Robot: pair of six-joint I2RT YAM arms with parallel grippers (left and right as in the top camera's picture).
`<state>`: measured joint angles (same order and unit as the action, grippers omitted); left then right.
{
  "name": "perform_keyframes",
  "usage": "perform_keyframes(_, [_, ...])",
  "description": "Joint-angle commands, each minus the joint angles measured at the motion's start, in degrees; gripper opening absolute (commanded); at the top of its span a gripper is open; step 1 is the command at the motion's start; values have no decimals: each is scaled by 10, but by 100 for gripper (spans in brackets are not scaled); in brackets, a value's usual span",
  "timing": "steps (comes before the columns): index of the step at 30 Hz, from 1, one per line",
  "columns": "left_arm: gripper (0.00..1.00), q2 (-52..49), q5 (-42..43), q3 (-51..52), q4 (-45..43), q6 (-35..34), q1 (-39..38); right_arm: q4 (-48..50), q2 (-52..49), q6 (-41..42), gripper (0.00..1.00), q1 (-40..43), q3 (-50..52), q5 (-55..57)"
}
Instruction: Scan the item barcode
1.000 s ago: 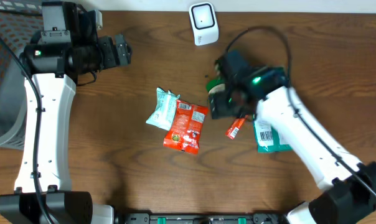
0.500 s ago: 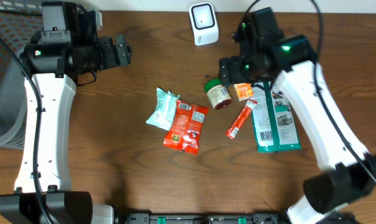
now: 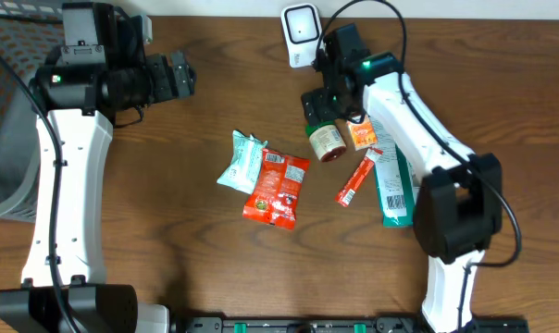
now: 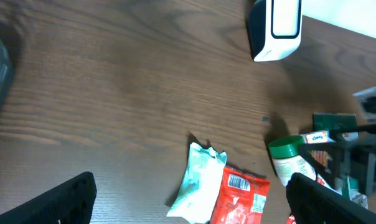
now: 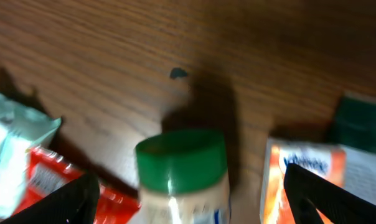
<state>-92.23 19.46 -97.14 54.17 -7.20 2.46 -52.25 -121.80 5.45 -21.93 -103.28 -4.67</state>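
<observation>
The green-lidded jar [image 3: 327, 141] lies on its side on the table [image 3: 168, 240]. It is near the white scanner [image 3: 303, 35] and below it in the overhead view. We see its lid pointing toward the scanner and its reddish base pointing the other way.

The right gripper [image 3: 316, 104] hangs over the lid end, between the jar and the scanner. In the right wrist view its fingers [image 5: 57, 200] are spread wide to either side of the lid and touch nothing, so this gripper holds no item.

Just beside the jar on its right lies a small orange packet [image 3: 360, 136]; we cannot tell whether the two touch. A red stick sachet [image 3: 356, 181] lies a little further out, set at a slant, with a long green packet [image 3: 395, 190] next to it and partly under the right arm.

To the jar's left, a red snack bag [image 3: 278, 187] overlaps a pale mint packet [image 3: 242, 160].

Well apart from all of this, the left gripper [image 3: 180, 76] hovers over bare table at the far left. Its jaws are wide apart and it grasps nothing.
</observation>
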Motion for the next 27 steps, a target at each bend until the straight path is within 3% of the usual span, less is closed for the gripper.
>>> perform_keyframes(1, [97,-2,7,-6,2,5,0,9,-29,-18,90,-3,-5,0])
perform_keyframes(15, [97,-2,7,-6,2,5,0,18,-92,-24,85,-23,-4,-38])
perform_keyframes(21, [97,-2,7,-6,2,5,0,21,-89,-24,65,-23,-6,-21])
perform_keyframes(27, [97,-2,7,-6,2,5,0,12,-50,-24,60,-23,-7,-11])
